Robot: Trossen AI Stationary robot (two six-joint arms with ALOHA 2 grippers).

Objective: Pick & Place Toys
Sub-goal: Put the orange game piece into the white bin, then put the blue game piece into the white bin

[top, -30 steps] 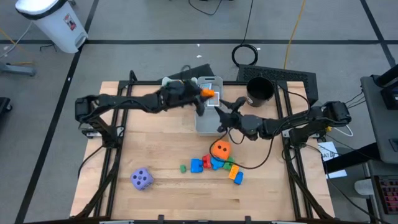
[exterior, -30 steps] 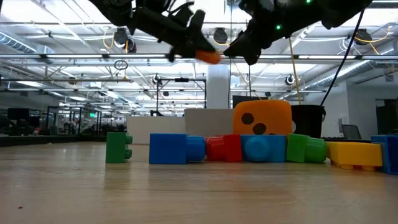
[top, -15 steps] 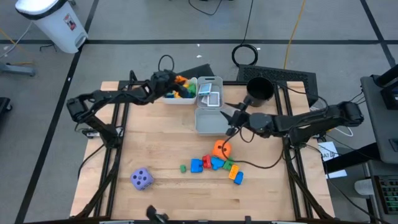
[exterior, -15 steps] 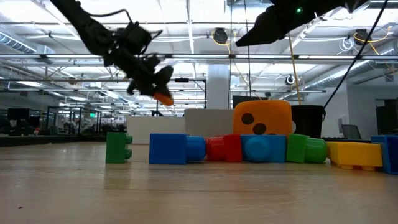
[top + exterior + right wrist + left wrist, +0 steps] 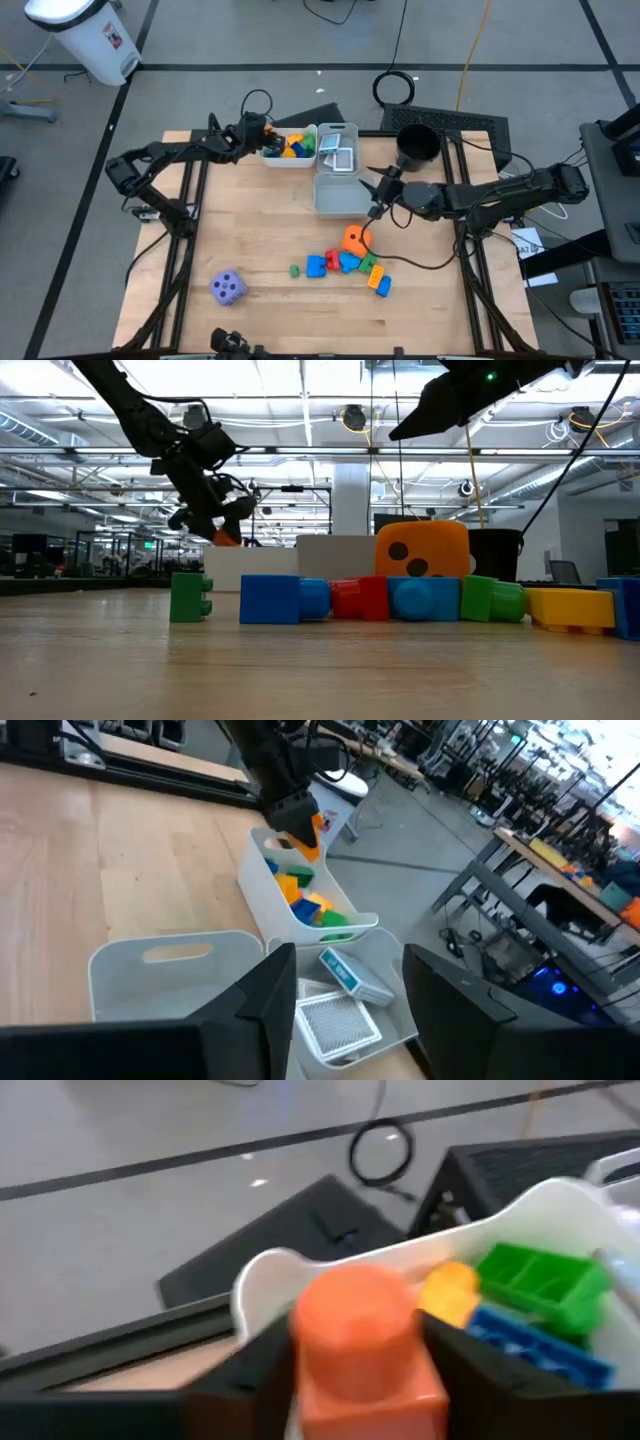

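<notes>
My left gripper (image 5: 262, 143) hangs over the left end of the white bin (image 5: 300, 163) at the table's far edge, shut on an orange block (image 5: 365, 1340). Blue, green and yellow blocks lie in that bin. The block also shows in the low view (image 5: 226, 538) under my left gripper (image 5: 215, 520). My right gripper (image 5: 375, 190) stands open and bare above the right edge of the grey bin (image 5: 335, 205). An orange die (image 5: 354, 240) and several blocks (image 5: 345, 264) lie on the table near the middle, and a purple die (image 5: 228, 288) lies at the near left. My left gripper pinches the orange block between its two fingers, one on each of two opposite sides (image 5: 305, 1385). The fingers slant down from the table's left side. The block hangs clear above the white bin's left end (image 5: 262, 1270), its round stud pointing away from the wrist.
A second white bin (image 5: 338, 135) with picture cards stands beside the block bin, behind the grey one. A black cup (image 5: 417, 145) stands at the far right. A lone green block (image 5: 295, 270) lies left of the pile. Bare wood lies along the table's left and near sides.
My left gripper has carried the orange block from above the card bin toward the table's left edge and down, turning as it went, and now hangs over the block bin's left end. My right gripper has drawn back a little toward the right edge and rolled.
</notes>
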